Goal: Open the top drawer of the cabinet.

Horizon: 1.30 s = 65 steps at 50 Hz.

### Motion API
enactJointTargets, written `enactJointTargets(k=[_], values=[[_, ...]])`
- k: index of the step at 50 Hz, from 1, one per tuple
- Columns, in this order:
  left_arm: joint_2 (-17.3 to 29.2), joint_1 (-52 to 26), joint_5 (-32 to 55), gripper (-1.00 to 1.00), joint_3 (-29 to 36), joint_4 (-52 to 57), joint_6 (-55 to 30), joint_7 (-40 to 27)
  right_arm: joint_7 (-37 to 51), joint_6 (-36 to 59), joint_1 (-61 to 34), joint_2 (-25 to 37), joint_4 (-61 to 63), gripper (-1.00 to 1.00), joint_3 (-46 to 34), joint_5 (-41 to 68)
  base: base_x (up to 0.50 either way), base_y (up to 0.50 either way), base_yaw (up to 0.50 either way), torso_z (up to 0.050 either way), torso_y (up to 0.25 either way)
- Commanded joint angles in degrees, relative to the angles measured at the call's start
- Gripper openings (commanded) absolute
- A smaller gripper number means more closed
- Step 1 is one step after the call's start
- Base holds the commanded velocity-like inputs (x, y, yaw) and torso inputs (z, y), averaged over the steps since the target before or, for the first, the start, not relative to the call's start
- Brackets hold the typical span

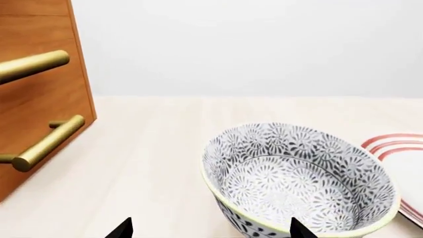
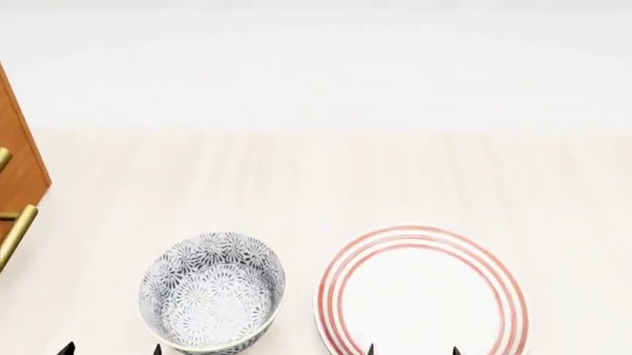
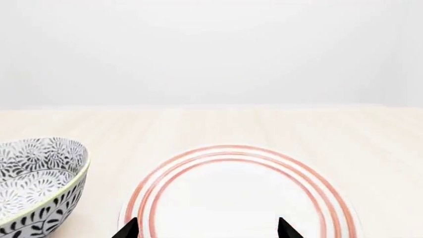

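The left gripper (image 2: 111, 349) shows only as two dark fingertips at the near edge of the head view, spread apart with nothing between them; they sit at about seven o'clock from the middle of that view. The right gripper (image 2: 413, 350) is likewise just two black tips, apart and empty, at roughly five o'clock, hanging over the near rim of the plate (image 2: 422, 294).

The cabinet (image 2: 18, 159) stands at nine o'clock, only a sliver of its orange-brown side and front in sight, with two brass bar handles (image 2: 15, 235) jutting from it. From the left wrist camera more of its front (image 1: 36, 99) shows, again with two brass handles (image 1: 49, 141), one above the other. The top drawer I cannot pick out; which drawers these handles belong to is not clear.

On the pale wooden table (image 2: 395, 177) a grey-and-white floral bowl (image 2: 212, 292) sits upright, just left of the red-ringed white plate, the two close but not touching. The bowl lies between cabinet and plate.
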<state>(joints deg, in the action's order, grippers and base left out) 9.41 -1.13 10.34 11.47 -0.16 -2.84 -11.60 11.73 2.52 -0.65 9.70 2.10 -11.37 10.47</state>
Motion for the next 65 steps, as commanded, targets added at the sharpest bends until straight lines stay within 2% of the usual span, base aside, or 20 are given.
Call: enactJointTargets(k=[1,11,38,41,52,65], values=[[-0.8,-0.1,-0.4,1.00,-1.0,-0.8,1.2,0.6,-0.9,-0.5,-0.1,-0.7,-0.4,1.00,0.9,-0.6,0.50,0.00,0.00,0.000,0.000],[-0.5,0.0,-0.1,1.00,-0.6,-0.3,1.0,0.2,-0.8,-1.7,0.0,-0.4,-0.7,1.00,0.1,-0.9,0.08,0.02,0.00,0.000,0.000],[0.2,-0.1,0.6,1.00,0.4,-0.6,1.5,-0.6,-0.2,-1.8,-0.1,0.4,-1.0,1.00,-1.0,-0.1,0.00,0.50,0.00,0.000,0.000],[0.3,-0.2,0.6,1.00,0.4,-0.8,1.4,-0.8,-0.1,-1.8,-0.2,0.4,-1.3,1.00,-0.9,0.1,0.00,0.00,0.00,0.000,0.000],[1.7,-2.3,-2.5,1.00,3.8,-0.6,-5.2,-1.2,0.3,-1.5,-0.2,0.6,-1.2,1.00,-1.2,0.6,0.00,0.00,0.00,0.000,0.000],[3.5,-10.8,-15.7,1.00,11.8,0.4,-20.5,-5.0,0.6,-1.1,-0.1,0.9,-1.1,1.00,-1.5,1.4,0.00,0.00,0.00,0.000,0.000]])
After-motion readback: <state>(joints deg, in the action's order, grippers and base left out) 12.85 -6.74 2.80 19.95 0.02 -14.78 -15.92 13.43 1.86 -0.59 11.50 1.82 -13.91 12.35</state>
